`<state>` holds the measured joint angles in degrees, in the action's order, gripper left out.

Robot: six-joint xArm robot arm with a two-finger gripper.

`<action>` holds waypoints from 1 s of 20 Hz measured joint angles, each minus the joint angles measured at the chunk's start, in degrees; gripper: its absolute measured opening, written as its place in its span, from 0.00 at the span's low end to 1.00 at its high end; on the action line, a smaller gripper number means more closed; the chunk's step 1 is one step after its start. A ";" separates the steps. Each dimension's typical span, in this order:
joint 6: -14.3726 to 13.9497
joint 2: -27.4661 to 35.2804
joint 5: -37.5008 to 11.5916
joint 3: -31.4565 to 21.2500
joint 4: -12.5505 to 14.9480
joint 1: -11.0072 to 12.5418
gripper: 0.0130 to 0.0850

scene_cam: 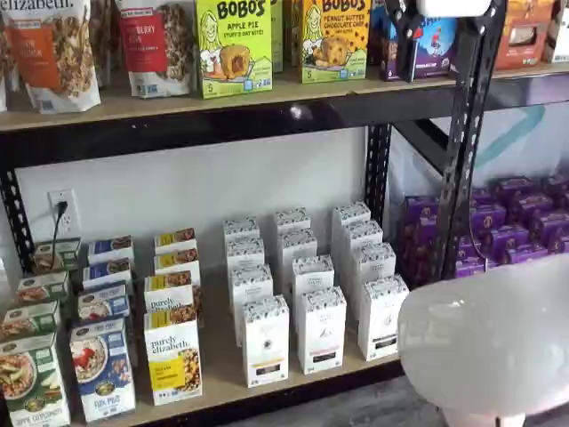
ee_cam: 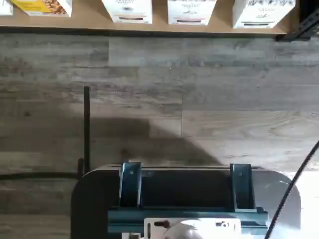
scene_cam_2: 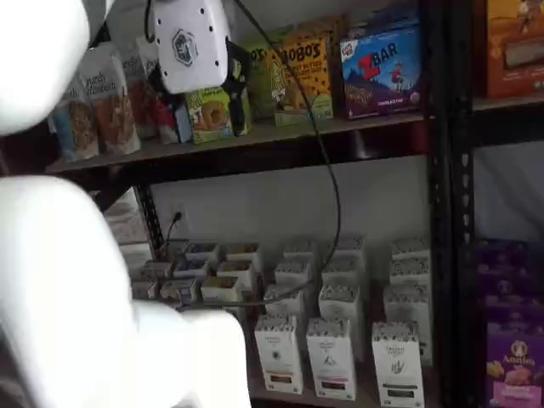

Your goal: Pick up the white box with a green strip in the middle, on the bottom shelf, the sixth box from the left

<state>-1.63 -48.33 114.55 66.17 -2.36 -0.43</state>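
The white box (scene_cam: 382,317) is a tall narrow carton with a speckled top. It stands at the front of the rightmost white column on the bottom shelf (scene_cam: 267,394). It also shows in a shelf view (scene_cam_2: 398,364) and in the wrist view (ee_cam: 264,12). Like white boxes (scene_cam: 320,327) stand beside and behind it. My gripper (scene_cam_2: 236,75) hangs high up at the level of the upper shelf, far above the white box. Its black fingers (scene_cam: 407,44) show side-on, and they are open. It holds nothing that I can see.
Shorter purely elizabeth boxes (scene_cam: 173,365) and cereal boxes (scene_cam: 102,365) fill the shelf's left. Purple boxes (scene_cam: 516,222) lie behind the black post (scene_cam: 462,151). Bobo's boxes (scene_cam: 233,44) stand on the upper board. White arm links (scene_cam_2: 68,280) block part of both shelf views. A dark teal-bracketed mount (ee_cam: 184,199) shows over the wood floor (ee_cam: 199,89).
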 joint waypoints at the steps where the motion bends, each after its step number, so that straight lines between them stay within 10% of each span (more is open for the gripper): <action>1: -0.45 -0.15 -0.27 -0.13 0.96 -0.84 1.00; 8: -2.51 -1.21 -2.62 -2.07 4.73 -4.37 1.00; 20: -0.78 -2.23 -13.17 -14.93 8.19 -2.62 1.00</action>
<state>-2.41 -50.56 101.37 51.24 5.83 -3.05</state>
